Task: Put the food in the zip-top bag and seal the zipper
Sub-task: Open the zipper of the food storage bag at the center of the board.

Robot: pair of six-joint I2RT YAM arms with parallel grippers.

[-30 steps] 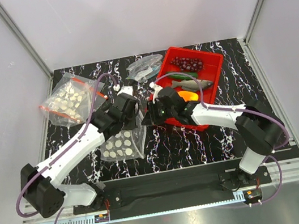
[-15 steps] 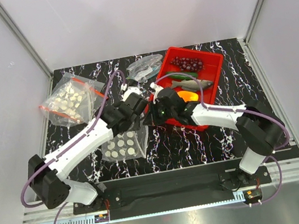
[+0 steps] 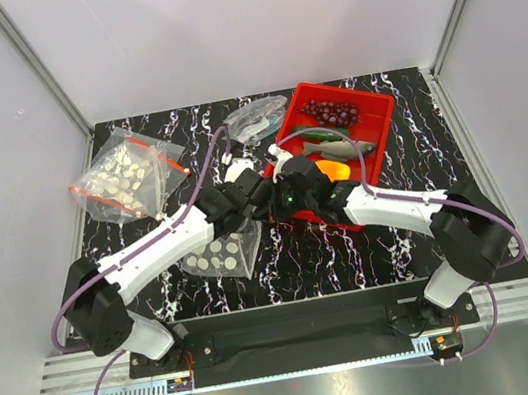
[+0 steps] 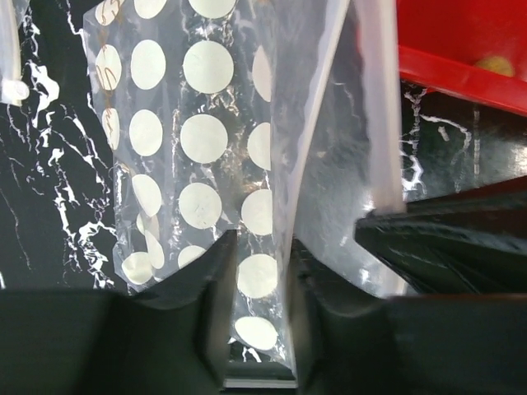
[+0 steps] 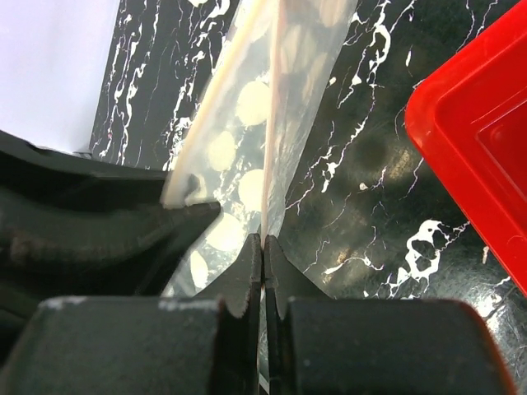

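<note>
Workspace: black, white-veined table [image 3: 460, 155] inside white enclosure walls.
View 1: top external; both arms converge at table centre.
Bag position: the dotted zip-top bag [image 3: 218, 256] hangs from that meeting point, mouth raised, body trailing toward 7 o'clock onto the table.
Food position: grape bunch [image 3: 329, 111], cucumber [image 3: 322, 134], fish [image 3: 342, 148] and orange fruit [image 3: 341, 170] all lie in the red tray [image 3: 386, 126] at 1 o'clock. None is in the bag.
Other items: second dotted bag [image 3: 123, 175] with red strips at 10 o'clock; small clear bag [image 3: 256, 118] at 12 o'clock, just beside the tray.
View 2: left wrist.
Left fingers: the left gripper [image 4: 262, 247] stands parted, astride one dotted wall of the bag. Film passes through the gap and no pinch is evident.
Zipper: a pale band [image 4: 377, 123] at 1 o'clock in this view, judged to be the zipper strip, stands apart from the near wall.
View 3: right wrist.
Right fingers: the right gripper [image 5: 262, 242] is clenched on a thin bag edge. Two walls diverge beyond it, and a tray corner shows at 3 o'clock.
Progress: judged early. The mouth appears parted; loading four items and sealing remain.
Obstructions: the tray rim lies close beside the right arm. The film is limp, so the mouth may collapse. Both grippers are at the mouth, so one must leave to fetch food.
</note>
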